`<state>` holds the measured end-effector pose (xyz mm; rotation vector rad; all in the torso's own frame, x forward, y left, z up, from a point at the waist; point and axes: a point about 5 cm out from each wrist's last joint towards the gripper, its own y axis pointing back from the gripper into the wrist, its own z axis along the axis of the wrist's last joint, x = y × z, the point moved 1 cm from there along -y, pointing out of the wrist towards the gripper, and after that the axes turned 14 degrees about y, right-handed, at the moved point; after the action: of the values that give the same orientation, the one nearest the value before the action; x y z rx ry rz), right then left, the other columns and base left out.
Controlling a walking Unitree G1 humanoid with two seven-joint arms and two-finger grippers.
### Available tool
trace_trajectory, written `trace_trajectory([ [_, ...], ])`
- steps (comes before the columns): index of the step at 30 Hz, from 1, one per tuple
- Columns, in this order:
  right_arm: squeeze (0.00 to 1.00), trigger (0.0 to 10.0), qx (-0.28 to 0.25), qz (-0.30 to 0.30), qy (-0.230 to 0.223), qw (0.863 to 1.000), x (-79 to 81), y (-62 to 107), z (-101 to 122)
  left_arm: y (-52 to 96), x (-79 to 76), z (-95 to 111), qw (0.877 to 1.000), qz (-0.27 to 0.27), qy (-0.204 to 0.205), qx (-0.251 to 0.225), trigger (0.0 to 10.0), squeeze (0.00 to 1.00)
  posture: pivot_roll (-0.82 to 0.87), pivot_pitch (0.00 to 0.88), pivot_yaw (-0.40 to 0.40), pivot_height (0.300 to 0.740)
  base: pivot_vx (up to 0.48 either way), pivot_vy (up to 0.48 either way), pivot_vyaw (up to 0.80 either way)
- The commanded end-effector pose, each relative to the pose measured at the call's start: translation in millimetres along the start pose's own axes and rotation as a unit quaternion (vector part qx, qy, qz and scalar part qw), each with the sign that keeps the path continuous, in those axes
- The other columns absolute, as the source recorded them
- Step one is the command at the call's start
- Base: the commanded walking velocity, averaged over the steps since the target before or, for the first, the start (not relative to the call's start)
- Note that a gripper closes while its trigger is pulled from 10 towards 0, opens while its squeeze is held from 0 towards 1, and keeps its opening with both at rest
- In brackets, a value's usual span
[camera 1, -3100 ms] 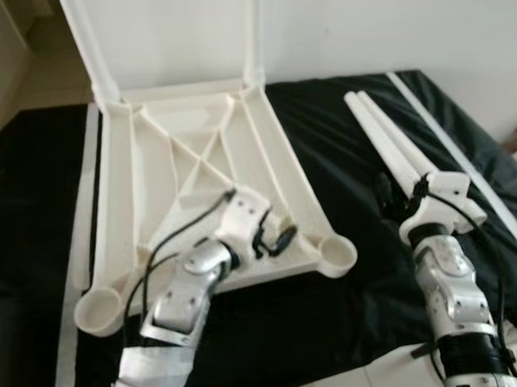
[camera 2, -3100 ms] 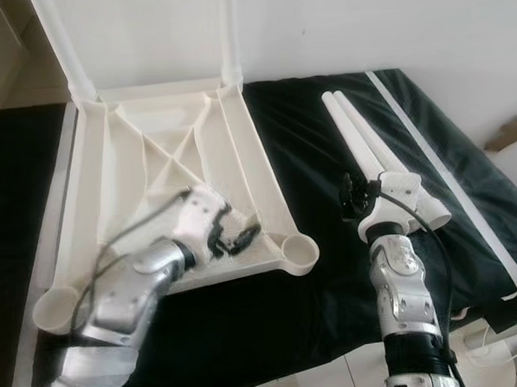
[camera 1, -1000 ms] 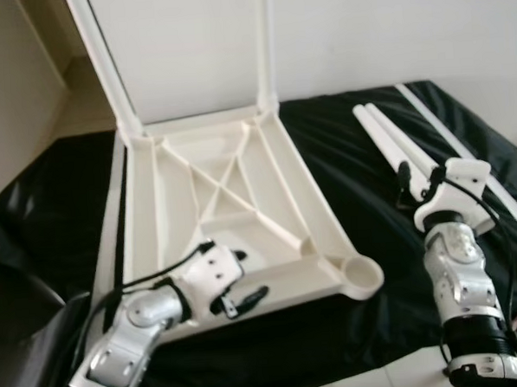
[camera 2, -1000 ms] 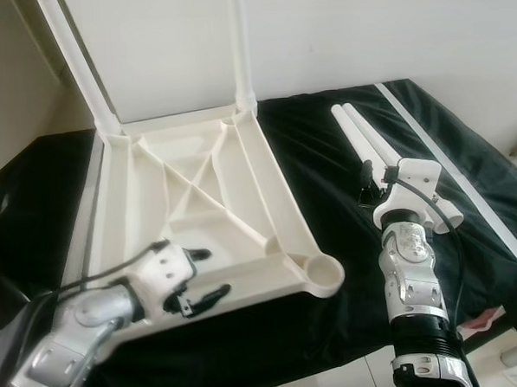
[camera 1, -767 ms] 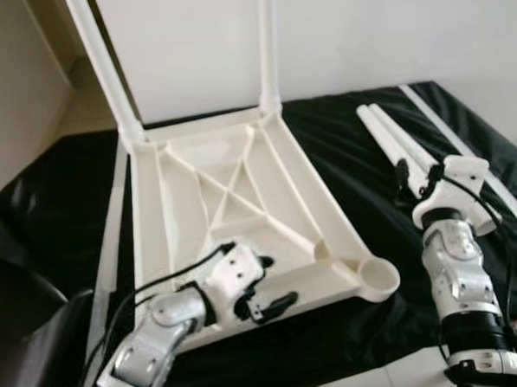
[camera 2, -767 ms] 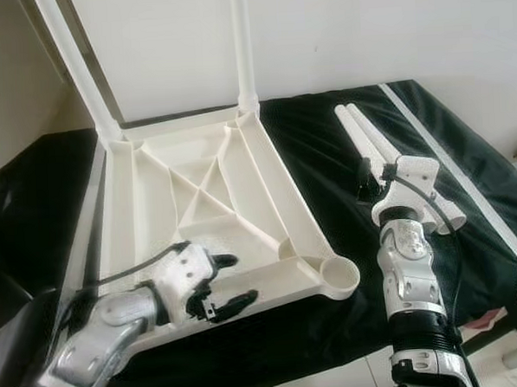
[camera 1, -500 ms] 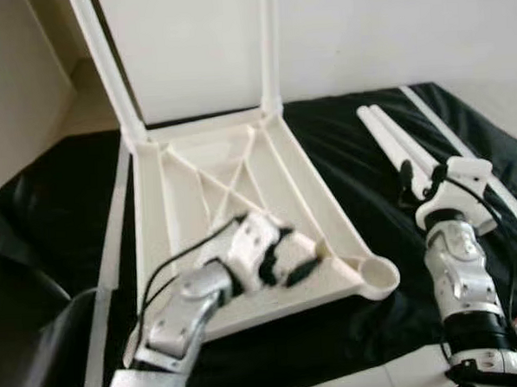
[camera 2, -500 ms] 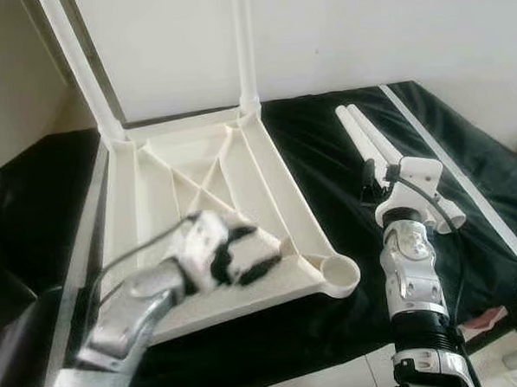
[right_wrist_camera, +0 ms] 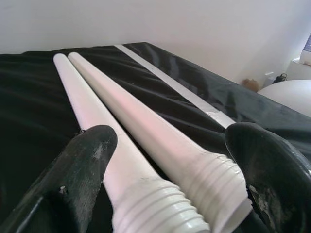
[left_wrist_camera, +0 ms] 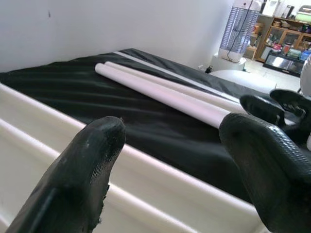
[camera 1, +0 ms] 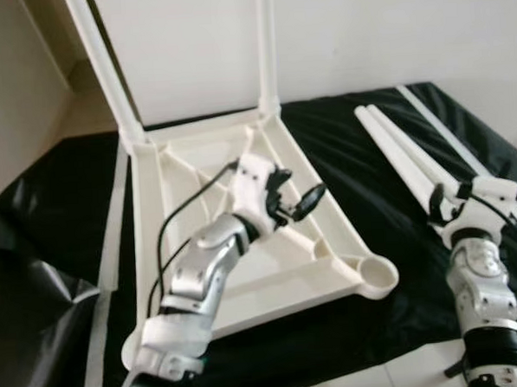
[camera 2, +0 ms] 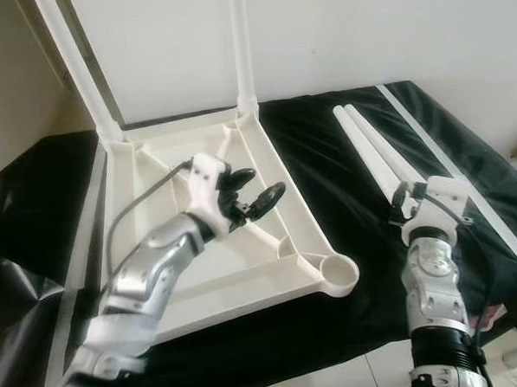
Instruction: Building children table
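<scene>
I hold the right pincer (right_wrist_camera: pixel 165 165) spread, empty, at the threaded ends of two table legs (camera 2: pixel 374 157); their long axes run away toward the black sheet's (camera 2: pixel 317 147) far edge; left pincer (camera 2: pixel 245 190), spread, hovers over the upturned tabletop (camera 2: pixel 267 193).

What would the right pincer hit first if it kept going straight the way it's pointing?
Probably the threaded near ends of the two loose table legs. The right pincer is open and aimed along them, with its fingers straddling both leg ends. Depth is hard to judge.
</scene>
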<state>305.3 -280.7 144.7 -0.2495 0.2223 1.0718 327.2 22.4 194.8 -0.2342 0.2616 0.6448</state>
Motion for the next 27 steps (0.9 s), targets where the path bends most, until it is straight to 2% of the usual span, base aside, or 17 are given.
trace_trajectory([
  [1, 0.00, 10.0, 0.015, 0.002, 0.007, 1.000, -8.3, 2.4, -5.1, -6.3, -2.2, 3.3, 1.000, -0.003, -0.003, 0.002, 10.0, 0.00, -0.09, 0.000, 0.028, 0.740, 0.000, 0.000, 0.00],
  [3, 0.00, 10.0, 0.017, 0.002, 0.009, 1.000, -9.6, 2.9, -5.7, -7.8, -3.0, 4.3, 1.000, -0.004, -0.007, 0.002, 10.0, 0.00, -0.09, 0.000, 0.028, 0.740, 0.000, 0.000, 0.00],
  [6, 0.00, 10.0, 0.029, 0.003, 0.023, 0.999, -18.8, 5.4, -11.1, -14.5, -12.3, 10.7, 1.000, -0.016, -0.013, -0.009, 10.0, 0.00, -0.10, 0.000, 0.037, 0.740, 0.000, 0.000, 0.00],
  [11, 0.00, 10.0, 0.046, 0.026, 0.024, 0.998, -19.0, 7.6, -17.8, -21.9, -20.6, 12.7, 0.999, -0.031, -0.010, -0.011, 10.0, 0.00, -0.13, 0.000, 0.045, 0.740, 0.000, 0.000, 0.00],
  [14, 0.00, 10.0, 0.061, 0.054, 0.025, 0.996, -14.8, 8.3, -22.4, -23.6, -28.5, 2.8, 0.998, -0.055, 0.019, 0.007, 10.0, 0.00, -0.15, 0.001, 0.043, 0.740, 0.000, 0.000, 0.00],
  [19, 0.00, 10.0, 0.064, 0.065, 0.022, 0.996, -10.7, 7.5, -21.8, -23.2, -30.4, -6.6, 0.997, -0.060, 0.034, 0.020, 10.0, 0.00, -0.16, 0.001, 0.041, 0.740, 0.000, 0.000, 0.00],
  [22, 0.00, 10.0, 0.053, 0.094, 0.021, 0.994, -2.0, 4.8, -16.6, -25.0, -35.3, -14.7, 0.997, -0.067, 0.038, 0.030, 10.0, 0.00, -0.17, 0.000, 0.035, 0.740, 0.000, 0.000, 0.00],
  [27, 0.00, 10.0, 0.053, 0.123, 0.009, 0.991, 9.4, 1.9, -12.0, -33.5, -42.0, -6.7, 0.997, -0.069, 0.043, 0.011, 10.0, 0.00, -0.16, 0.000, 0.028, 0.740, 0.000, 0.000, 0.00],
])
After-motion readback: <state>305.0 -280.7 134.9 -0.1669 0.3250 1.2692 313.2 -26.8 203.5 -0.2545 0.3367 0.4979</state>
